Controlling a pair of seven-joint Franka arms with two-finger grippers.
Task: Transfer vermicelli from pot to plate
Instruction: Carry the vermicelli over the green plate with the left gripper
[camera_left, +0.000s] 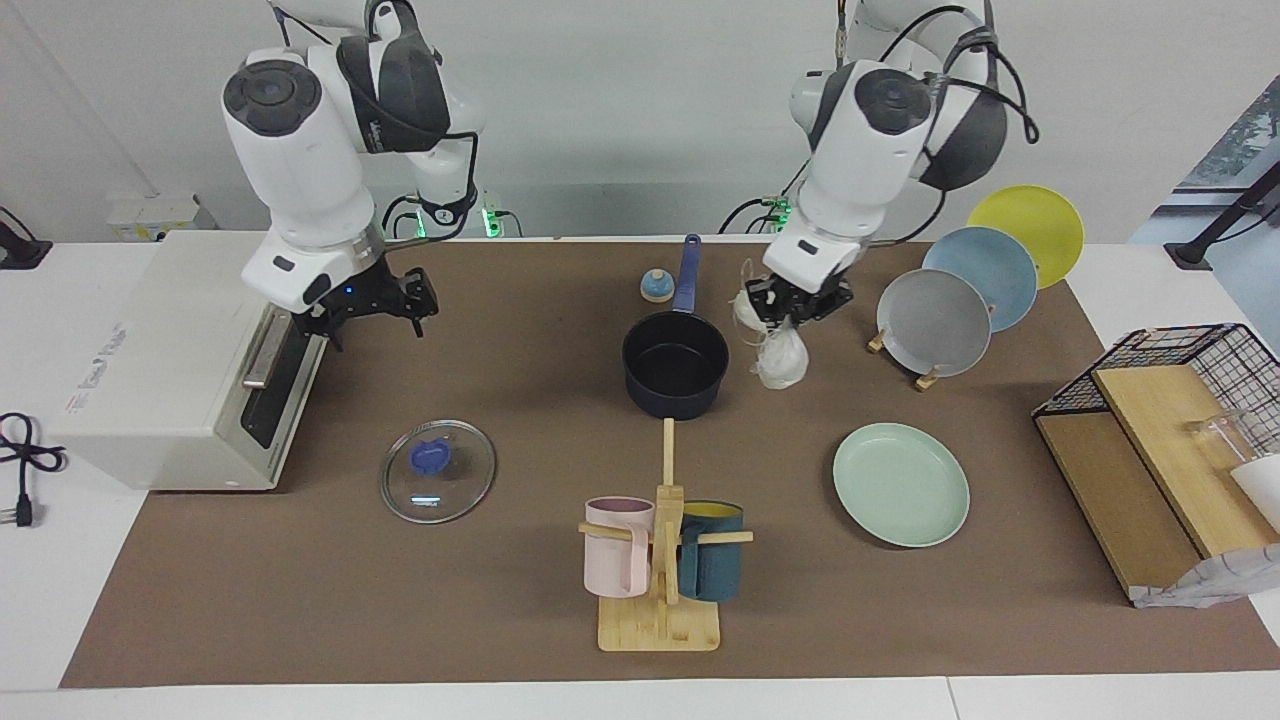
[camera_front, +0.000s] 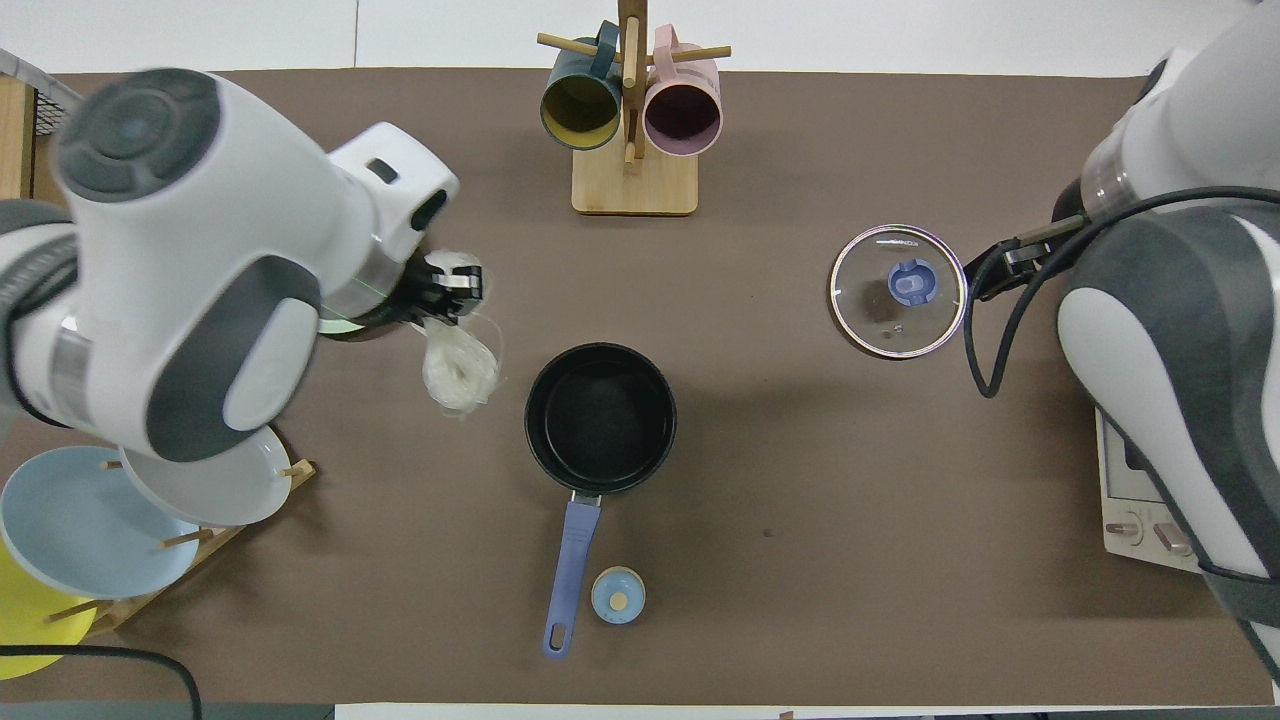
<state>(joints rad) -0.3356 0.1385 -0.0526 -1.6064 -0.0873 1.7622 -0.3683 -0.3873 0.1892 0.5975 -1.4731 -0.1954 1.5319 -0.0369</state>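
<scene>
Vermicelli (camera_left: 781, 362) hangs in the air beside the pot (camera_left: 676, 378), toward the left arm's end of the desk (camera_left: 300, 600), clear of its rim. Pot stands empty, its blue handle pointing toward the robots. The mint plate (camera_left: 901, 484) lies bare, farther from the robots than the pot. Left hand (camera_left: 790, 303) is clenched on the bundles' top. Right hand (camera_left: 372, 298), released, hovers by the toaster oven (camera_left: 160, 360), away from the pot.
</scene>
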